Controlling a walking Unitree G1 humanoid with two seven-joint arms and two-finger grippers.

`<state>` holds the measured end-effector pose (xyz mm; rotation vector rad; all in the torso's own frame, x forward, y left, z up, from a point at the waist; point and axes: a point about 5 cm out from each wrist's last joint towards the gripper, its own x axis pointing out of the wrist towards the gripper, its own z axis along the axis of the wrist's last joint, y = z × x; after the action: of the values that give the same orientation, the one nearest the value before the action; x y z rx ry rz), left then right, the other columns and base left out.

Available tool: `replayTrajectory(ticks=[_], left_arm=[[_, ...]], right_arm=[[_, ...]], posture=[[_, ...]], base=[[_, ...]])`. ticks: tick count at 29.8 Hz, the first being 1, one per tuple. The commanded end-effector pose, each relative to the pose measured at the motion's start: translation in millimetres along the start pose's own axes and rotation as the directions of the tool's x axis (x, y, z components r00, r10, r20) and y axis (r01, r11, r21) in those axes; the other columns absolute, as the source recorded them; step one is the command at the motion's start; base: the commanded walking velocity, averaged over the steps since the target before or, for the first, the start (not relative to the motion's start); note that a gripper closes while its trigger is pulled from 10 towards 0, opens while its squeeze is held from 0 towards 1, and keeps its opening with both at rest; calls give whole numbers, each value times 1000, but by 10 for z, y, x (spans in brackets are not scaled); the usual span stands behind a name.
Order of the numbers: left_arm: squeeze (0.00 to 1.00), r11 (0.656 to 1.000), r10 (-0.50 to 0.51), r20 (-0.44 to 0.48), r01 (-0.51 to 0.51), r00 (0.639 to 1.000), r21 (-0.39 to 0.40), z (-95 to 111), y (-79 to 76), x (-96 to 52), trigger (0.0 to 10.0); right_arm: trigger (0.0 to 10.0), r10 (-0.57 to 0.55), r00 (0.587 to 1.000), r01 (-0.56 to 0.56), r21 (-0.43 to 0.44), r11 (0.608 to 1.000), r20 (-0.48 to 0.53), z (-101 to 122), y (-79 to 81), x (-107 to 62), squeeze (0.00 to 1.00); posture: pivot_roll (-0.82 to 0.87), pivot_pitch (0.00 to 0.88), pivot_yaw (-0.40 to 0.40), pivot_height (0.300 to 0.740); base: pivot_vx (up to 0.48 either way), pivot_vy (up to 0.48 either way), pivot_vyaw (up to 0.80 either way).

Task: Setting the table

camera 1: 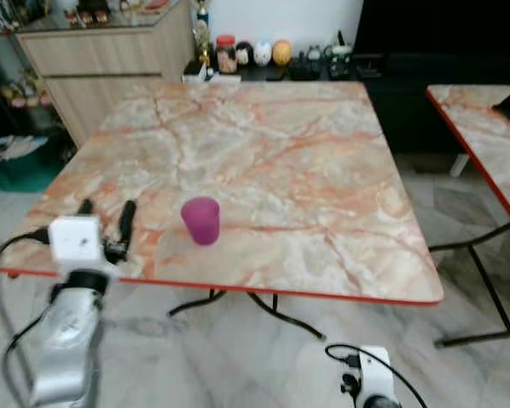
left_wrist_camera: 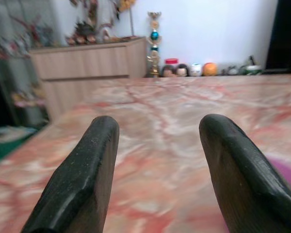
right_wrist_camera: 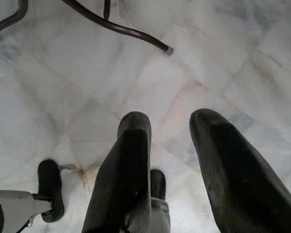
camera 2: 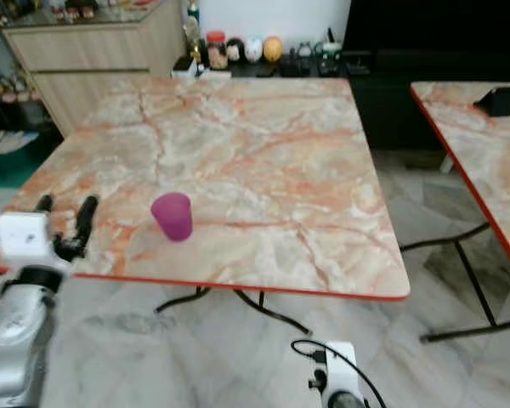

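The left gripper [camera 1: 107,214] hovers over the near left edge of the marble bench [camera 1: 263,153], jaws apart and empty. The purple cup [camera 1: 201,220] stands upright on the bench just to the right of those jaws, not touching them. In the left wrist view the cup [left_wrist_camera: 287,175] appears beside one finger. The right gripper [right_wrist_camera: 169,145] hangs low, jaws apart, above the tiled floor [right_wrist_camera: 63,82] and a bench leg [right_wrist_camera: 121,26].
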<state>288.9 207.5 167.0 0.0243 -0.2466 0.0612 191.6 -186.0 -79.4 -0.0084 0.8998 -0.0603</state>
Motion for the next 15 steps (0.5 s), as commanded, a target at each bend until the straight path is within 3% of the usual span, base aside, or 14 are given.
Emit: replayTrajectory(ticks=[1, 2, 3, 6, 7, 10, 15], left_arm=[[0, 1000, 19, -31, -20, 999, -12, -28, 22, 16, 10000], [0, 998, -57, -65, 56, 996, -17, -16, -156, 169, 10000], [0, 998, -57, -65, 56, 996, -17, -16, -156, 169, 10000], [0, 990, -138, -116, 133, 984, -47, -72, -382, 307, 10000], [1000, 986, -152, -147, 140, 977, -93, -102, -464, 366, 10000], [1000, 980, -183, -201, 162, 962, -118, -135, -559, 441, 10000], [1000, 981, -166, -264, 133, 950, -138, -156, -582, 549, 10000]], right_arm=[[10000, -5, 1000, 6, 10, 1000, -6, -18, -3, -3, 0], [10000, -7, 1000, 7, 7, 1000, -8, -22, -3, -4, 0], [10000, -7, 1000, 7, 7, 1000, -8, -22, -3, -4, 0], [10000, -6, 1000, 6, -3, 1000, -8, -22, 2, -3, 0], [10000, -7, 1000, 7, 0, 1000, -6, -21, 3, -3, 0], [10000, -8, 1000, 8, 3, 1000, -4, -21, 5, -4, 0], [10000, -8, 1000, 8, 2, 1000, -5, -30, 9, -6, 0]], posture=[[-1, 0, 41, 740], [0, 0, 40, 740], [0, 0, 40, 740], [-10, 0, 44, 740], [-14, 0, 46, 740], [-16, 0, 50, 740], [-15, 0, 48, 740]], base=[[0, 0, 0], [0, 0, 0], [0, 0, 0], [0, 0, 0], [0, 0, 0], [0, 0, 0], [0, 0, 0]])
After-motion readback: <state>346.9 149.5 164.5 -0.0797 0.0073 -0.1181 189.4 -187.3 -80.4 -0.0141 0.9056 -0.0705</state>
